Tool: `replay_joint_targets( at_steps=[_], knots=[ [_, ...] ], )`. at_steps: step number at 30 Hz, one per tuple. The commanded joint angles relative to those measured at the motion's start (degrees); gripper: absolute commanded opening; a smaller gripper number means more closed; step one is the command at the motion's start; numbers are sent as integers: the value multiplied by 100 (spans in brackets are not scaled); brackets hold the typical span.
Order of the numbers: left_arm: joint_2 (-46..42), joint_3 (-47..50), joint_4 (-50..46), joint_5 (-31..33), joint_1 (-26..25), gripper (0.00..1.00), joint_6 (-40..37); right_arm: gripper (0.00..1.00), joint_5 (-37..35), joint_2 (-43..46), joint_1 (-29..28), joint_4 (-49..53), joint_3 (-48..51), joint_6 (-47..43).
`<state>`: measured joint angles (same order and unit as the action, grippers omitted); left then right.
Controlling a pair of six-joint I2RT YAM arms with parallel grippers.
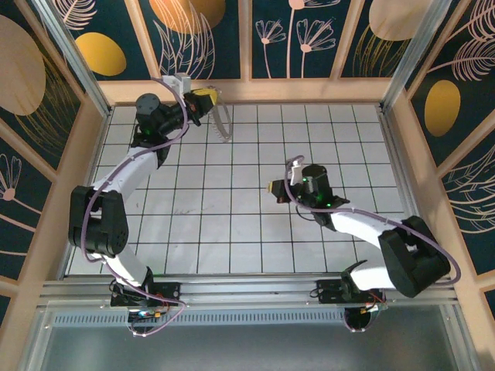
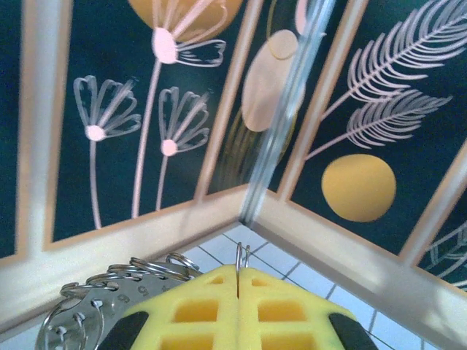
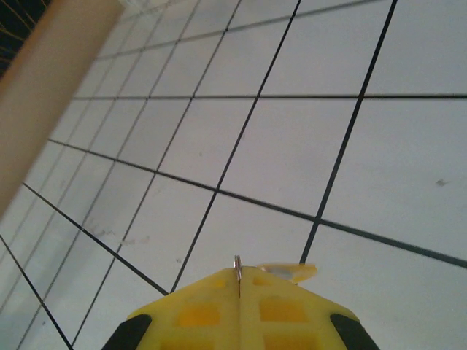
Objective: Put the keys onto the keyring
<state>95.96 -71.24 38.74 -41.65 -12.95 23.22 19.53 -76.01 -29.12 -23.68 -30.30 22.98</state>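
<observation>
Keyring [image 1: 224,124] pinched tight in left gripper [image 1: 207,96], dangling, long axis 12-to-6, near surface [image 1: 232,239] far edge. Key [image 3: 292,271] clamped in right gripper [image 1: 273,188], mid-surface. Keyring at 11 o'clock from key, well apart.

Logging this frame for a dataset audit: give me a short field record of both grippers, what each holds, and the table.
left gripper: shut on the keyring, near the far wall
keyring: hangs down from that grip
right gripper: shut on the key, over mid-table
key: silver end pokes out of the grip
table: white tiles, dark grid lines
</observation>
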Motion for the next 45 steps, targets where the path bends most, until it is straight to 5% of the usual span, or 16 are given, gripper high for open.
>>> replay_joint_targets(
  at_steps=[1, 18, 31, 45],
  knots=[
    [-362, 102, 230, -136, -224, 0, -88, 0, 945, 433, 469, -670, 254, 106],
    [-631, 701, 248, -478, -838, 0, -405, 0, 3416, 1529, 1914, -1413, 476, 171],
    [-562, 283, -816, -1107, -1194, 0, -1565, 0, 3420, 1762, 2085, -1612, -8, 101],
    [-294, -459, -1845, -1012, -1618, 0, -2822, 0, 3206, 1850, 2086, -1643, -658, -17]
  ],
)
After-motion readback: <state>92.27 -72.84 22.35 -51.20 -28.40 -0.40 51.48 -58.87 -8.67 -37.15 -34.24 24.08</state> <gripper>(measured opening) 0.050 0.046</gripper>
